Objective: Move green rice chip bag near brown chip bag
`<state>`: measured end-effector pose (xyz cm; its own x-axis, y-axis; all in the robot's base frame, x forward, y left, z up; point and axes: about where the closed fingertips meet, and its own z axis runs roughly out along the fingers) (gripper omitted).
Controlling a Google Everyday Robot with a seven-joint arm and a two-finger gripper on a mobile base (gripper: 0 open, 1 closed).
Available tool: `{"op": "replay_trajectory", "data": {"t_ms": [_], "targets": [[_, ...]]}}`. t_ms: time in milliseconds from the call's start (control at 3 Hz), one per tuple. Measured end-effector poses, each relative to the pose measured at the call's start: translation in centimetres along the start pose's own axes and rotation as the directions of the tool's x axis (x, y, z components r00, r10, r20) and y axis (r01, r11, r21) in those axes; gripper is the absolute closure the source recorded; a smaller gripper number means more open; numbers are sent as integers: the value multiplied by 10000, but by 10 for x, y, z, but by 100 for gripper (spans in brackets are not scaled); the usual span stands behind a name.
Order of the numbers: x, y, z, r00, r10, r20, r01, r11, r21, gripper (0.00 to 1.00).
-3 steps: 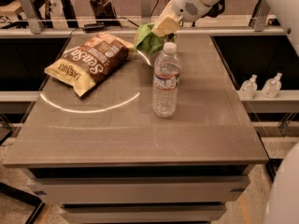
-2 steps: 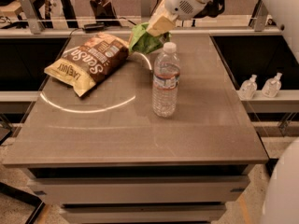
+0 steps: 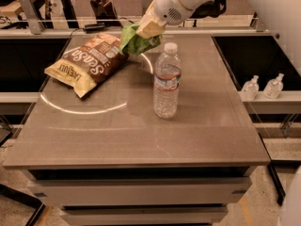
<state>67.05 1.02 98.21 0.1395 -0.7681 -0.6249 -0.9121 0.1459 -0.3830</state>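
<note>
The green rice chip bag [image 3: 135, 42] hangs crumpled from my gripper [image 3: 148, 28], which is shut on its top edge. It is held just above the table, right at the right end of the brown chip bag [image 3: 88, 61], and may overlap that end. The brown bag lies flat on the back left of the table with white lettering up and a yellow end toward the front left. My white arm reaches in from the upper right.
A clear plastic water bottle [image 3: 167, 81] stands upright near the table's middle, just front-right of the green bag. The grey table [image 3: 141, 135] has a pale ring of reflected light on it. Two small bottles [image 3: 262, 86] sit on a ledge to the right.
My gripper has carried the green bag leftward, from behind the bottle to the right end of the brown bag. The bottle and brown bag have not moved.
</note>
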Motion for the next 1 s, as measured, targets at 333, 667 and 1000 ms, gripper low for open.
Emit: {"op": "replay_trajectory", "data": {"t_ms": [333, 667, 1000], "targets": [[-10, 9, 22, 9985, -548, 30, 548, 9985, -69, 100], [-10, 14, 39, 9987, -491, -158, 485, 9983, -329, 100], [-11, 15, 40, 9986, -513, -130, 508, 9981, -337, 83]]}}
